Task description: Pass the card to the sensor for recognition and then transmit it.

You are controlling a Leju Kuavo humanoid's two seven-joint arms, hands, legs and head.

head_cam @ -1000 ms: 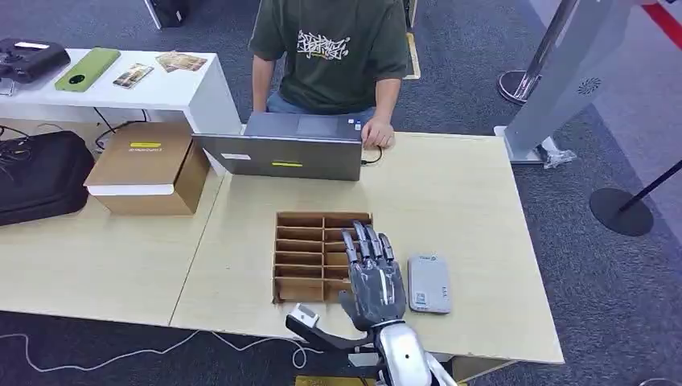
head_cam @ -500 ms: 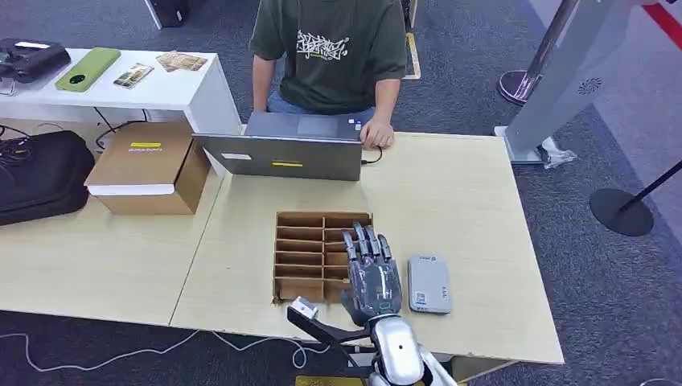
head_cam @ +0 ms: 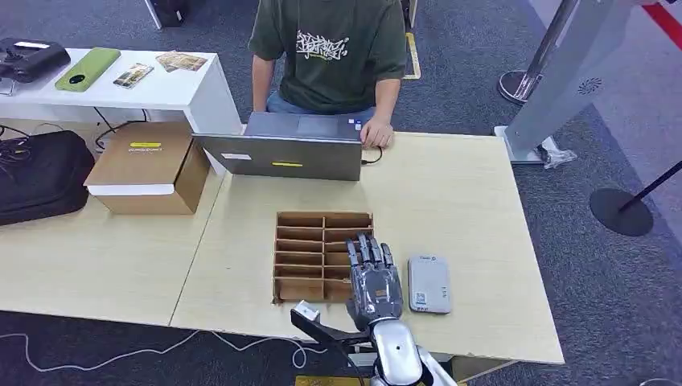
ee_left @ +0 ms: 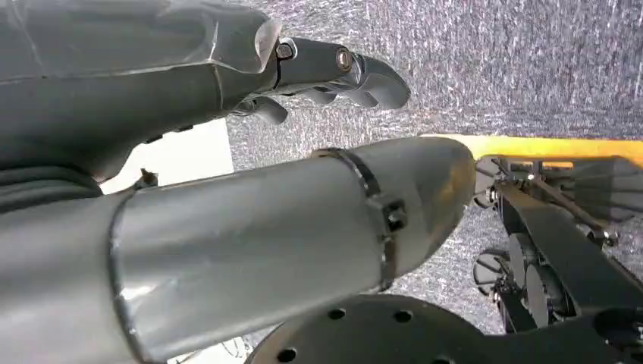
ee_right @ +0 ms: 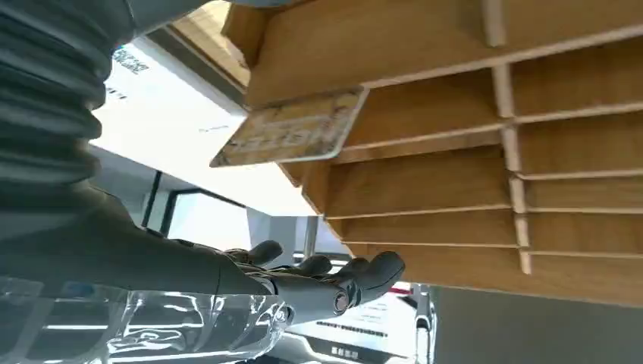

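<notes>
A wooden slotted box [head_cam: 310, 253] stands near the table's front edge, with a grey card sensor [head_cam: 428, 283] lying flat just to its right. My right hand [head_cam: 375, 277] hovers over the box's right column with fingers stretched forward and apart, holding nothing. In the right wrist view a pale printed card [ee_right: 292, 129] sticks out of one slot of the box [ee_right: 455, 182], and the hand's dark fingers [ee_right: 334, 280] lie straight, apart from the card. My left hand [ee_left: 189, 76] hangs over grey carpet, its fingers [ee_left: 356, 72] loosely bent with nothing in them.
A person [head_cam: 330, 48] sits at the far side behind an open laptop [head_cam: 281, 153]. A cardboard box [head_cam: 149, 165] and a black bag [head_cam: 40, 177] lie on the left table. A white side table [head_cam: 193, 92] stands at the back left, a silver stand [head_cam: 563, 72] at the back right.
My right hand has drawn back a little toward the table's front edge, its fingertips now lower over the box. Nothing else has moved.
</notes>
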